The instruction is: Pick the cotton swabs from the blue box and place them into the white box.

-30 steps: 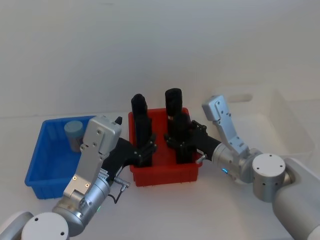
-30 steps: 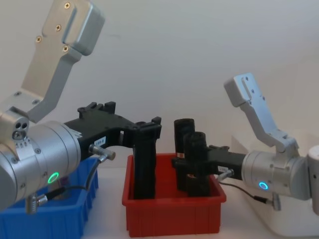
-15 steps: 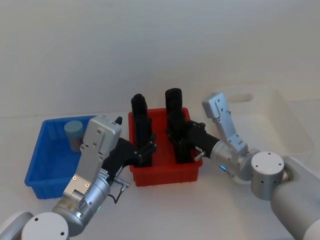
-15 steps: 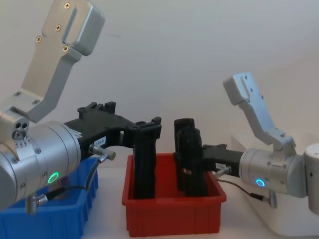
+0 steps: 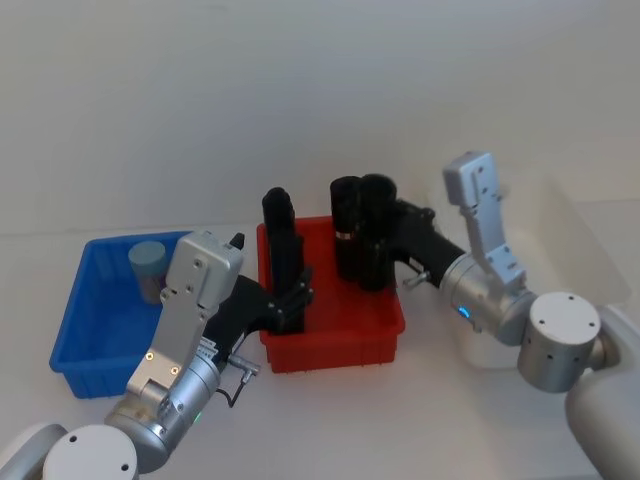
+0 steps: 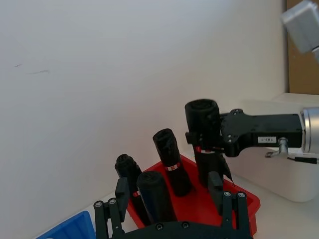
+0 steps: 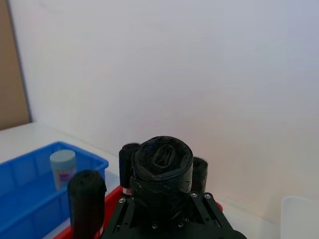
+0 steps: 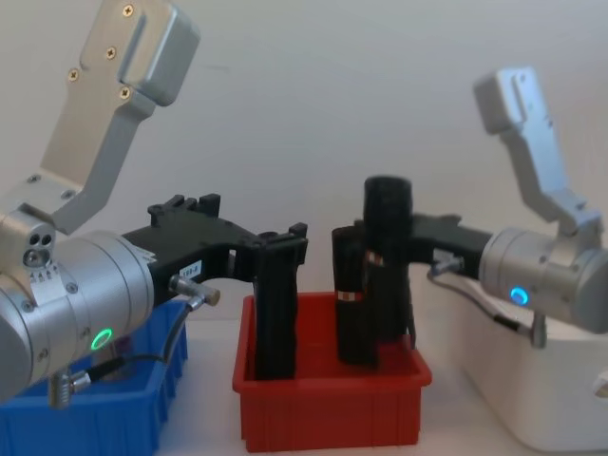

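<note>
The jar of cotton swabs stands upright in the far corner of the blue box. It looks light, rigid and smooth-walled, so a grip around its clear body below the lid seems safest. The left tool hangs apart over the red bin. The right tool is clamped on a black roll, near the white box. The surface is plain white, as is the wall behind.

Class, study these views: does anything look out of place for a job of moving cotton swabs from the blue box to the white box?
Yes. The right gripper has its jaws shut on a black roll held above the red bin, not a swab jar. The cotton swabs sit untouched in the blue box.
</note>
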You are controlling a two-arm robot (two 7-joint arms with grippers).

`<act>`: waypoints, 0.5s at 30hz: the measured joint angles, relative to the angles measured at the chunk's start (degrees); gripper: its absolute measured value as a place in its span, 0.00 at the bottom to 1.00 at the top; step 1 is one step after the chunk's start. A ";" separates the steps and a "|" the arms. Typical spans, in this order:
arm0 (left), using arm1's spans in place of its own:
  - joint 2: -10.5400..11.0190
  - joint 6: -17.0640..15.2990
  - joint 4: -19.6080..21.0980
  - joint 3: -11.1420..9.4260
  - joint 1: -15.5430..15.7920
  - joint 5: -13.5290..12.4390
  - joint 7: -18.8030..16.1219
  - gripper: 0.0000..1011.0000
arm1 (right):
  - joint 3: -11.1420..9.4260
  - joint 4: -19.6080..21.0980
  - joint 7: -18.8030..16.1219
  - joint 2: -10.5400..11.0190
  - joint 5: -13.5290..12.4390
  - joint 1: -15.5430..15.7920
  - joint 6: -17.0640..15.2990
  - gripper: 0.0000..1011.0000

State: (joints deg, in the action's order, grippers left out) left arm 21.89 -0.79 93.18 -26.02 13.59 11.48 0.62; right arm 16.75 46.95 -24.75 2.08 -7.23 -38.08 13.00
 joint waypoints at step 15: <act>0.00 0.00 0.00 0.00 0.00 0.00 0.00 0.99 | -2.23 22.16 7.62 4.34 -2.99 9.73 -4.64 0.36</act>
State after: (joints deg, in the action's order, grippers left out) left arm 21.89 -0.80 93.18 -26.02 13.59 11.48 0.62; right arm 14.52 69.10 -17.12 6.42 -10.23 -28.35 8.35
